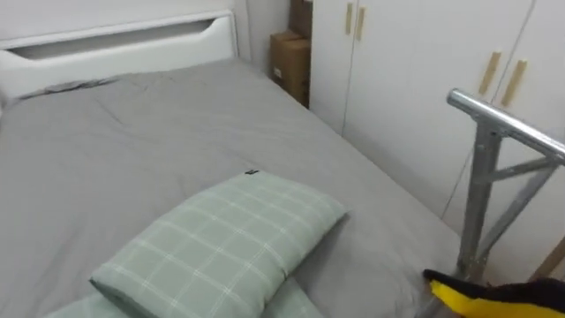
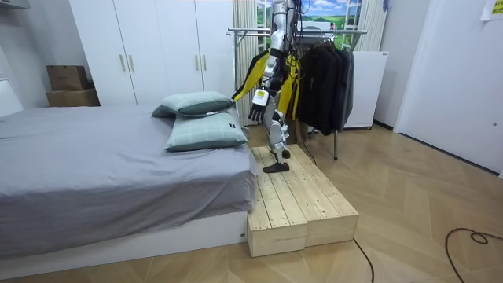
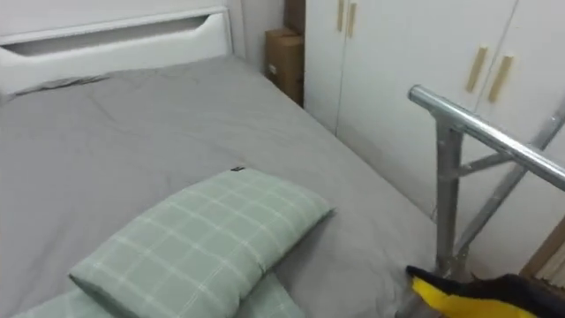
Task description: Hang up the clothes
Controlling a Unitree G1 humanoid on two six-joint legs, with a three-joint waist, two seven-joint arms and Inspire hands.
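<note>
Robot upright on the wooden platform [image 2: 302, 200] at the bed's [image 2: 94, 165] pillow end, facing across the mattress toward the cardboard boxes [image 2: 69, 85] at its 12 o'clock. Checked green pillow [image 1: 229, 234] low at its 11 o'clock, stacked on a second one. Metal clothes rack [image 1: 494, 119] at its 2 o'clock, close by; white wardrobe [image 2: 157, 47] beyond it. Dark clothes [image 2: 324, 79] already on the rail, behind the robot. Yellow-and-black garment [image 2: 246, 77] off the rail, draped along the robot's right side and down past its arm. Left hand [image 2: 257, 110] hangs low at the bed edge, fingers loose and drooping, nothing in it. Right hand's grip: cannot tell, that side is under the cloth.
</note>
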